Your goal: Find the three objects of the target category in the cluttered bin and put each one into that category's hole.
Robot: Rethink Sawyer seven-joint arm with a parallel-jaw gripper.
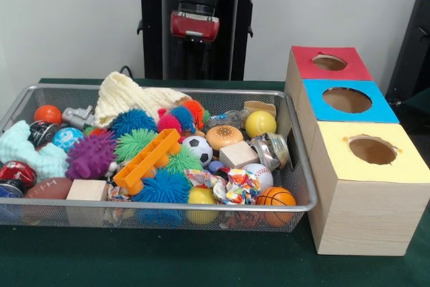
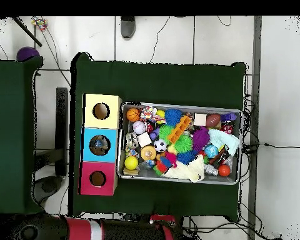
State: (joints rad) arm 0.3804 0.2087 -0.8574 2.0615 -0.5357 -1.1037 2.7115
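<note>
bin (image 1: 295, 205) full of toys | hand (image 1: 194, 26) drawn back, touching nothing, opening can't be told

The arm (image 1: 196, 5) was cut off by the top edge, but the gripper did show. In the bin (image 1: 306, 199), a clear crinkly thing (image 1: 225, 119) lay half buried under toys. Something sat inside the blue box's hole (image 2: 99, 145), too small to tell.
</note>
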